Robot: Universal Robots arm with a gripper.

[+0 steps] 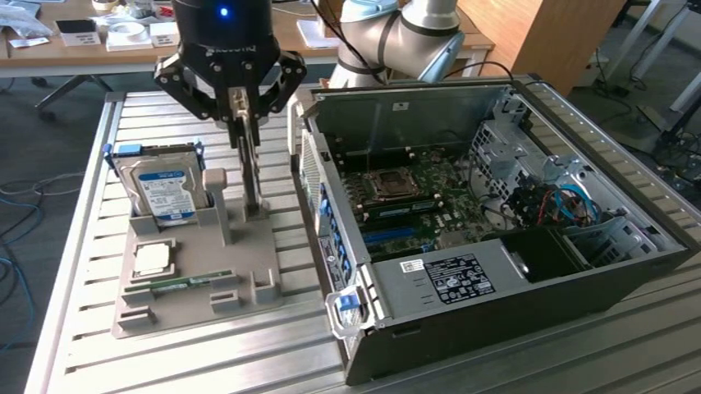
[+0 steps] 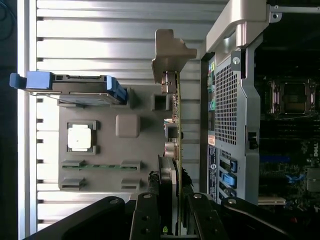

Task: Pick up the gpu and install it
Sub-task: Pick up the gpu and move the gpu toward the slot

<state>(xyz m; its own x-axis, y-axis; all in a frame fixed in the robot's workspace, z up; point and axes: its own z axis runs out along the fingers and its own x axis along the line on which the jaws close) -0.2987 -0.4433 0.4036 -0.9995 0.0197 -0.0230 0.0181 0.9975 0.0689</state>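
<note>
Exterior view: I see the gpu (image 1: pixel 252 176) standing on edge in the grey holder (image 1: pixel 186 304), between the hard drive (image 1: pixel 162 190) and the open case (image 1: pixel 493 246). The room toward the case's side wall is tight. The arm hangs straight down, its gripper (image 1: pixel 243 115) closed narrow on the card's top edge.

Wrist view: the fingers (image 2: pixel 162 187) pinch the gpu (image 2: pixel 176 125) from both sides. Its bracket (image 2: pixel 170 52) sits at the end away from them, with the case (image 2: pixel 227 100) just beside.

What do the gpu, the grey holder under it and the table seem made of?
The gpu looks like circuit board: a thin greenish-edged sheet carrying small parts. The holder is probably matte grey plastic, given its blocky moulded shapes. The table is likely aluminium; its ribbed slats gleam.
</note>
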